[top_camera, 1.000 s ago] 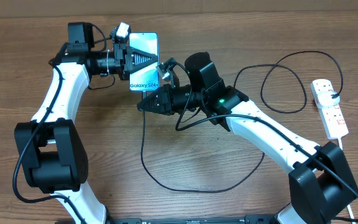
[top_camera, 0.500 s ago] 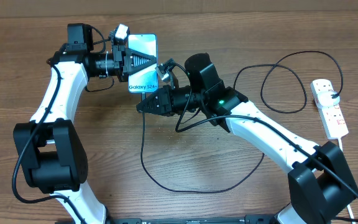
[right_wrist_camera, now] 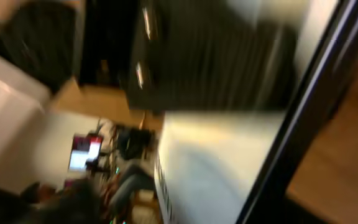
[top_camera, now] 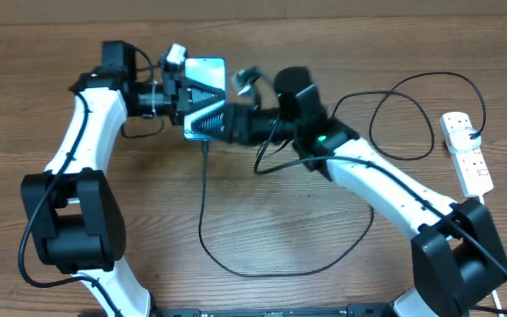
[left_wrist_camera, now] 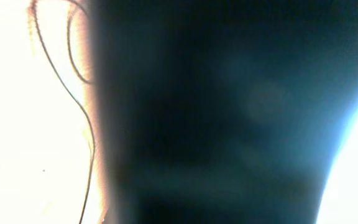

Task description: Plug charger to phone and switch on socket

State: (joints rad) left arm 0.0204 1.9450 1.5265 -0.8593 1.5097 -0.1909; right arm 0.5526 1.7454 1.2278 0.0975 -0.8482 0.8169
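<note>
In the overhead view the phone (top_camera: 204, 70) is held off the table at the back left, with my left gripper (top_camera: 202, 95) shut on it across its screen. My right gripper (top_camera: 225, 123) lies blurred over the phone's lower end, and I cannot make out how its jaws stand. The charger (top_camera: 202, 202), a thin black cable, drops from the phone's lower edge, loops over the table and runs right to the white socket (top_camera: 466, 151). The dark phone (left_wrist_camera: 229, 112) fills the left wrist view. The right wrist view shows the phone's pale screen (right_wrist_camera: 216, 168), blurred.
The socket's white lead (top_camera: 493, 291) runs down the right edge toward the right arm's base. More loops of the black cable (top_camera: 412, 114) lie between the right arm and the socket. The two arms meet closely at the back of the wooden table (top_camera: 280, 211).
My right gripper has moved up and back from beside the phone's lower end onto it. The phone and left gripper have shifted slightly. The cable now hangs from the phone's lower edge.
</note>
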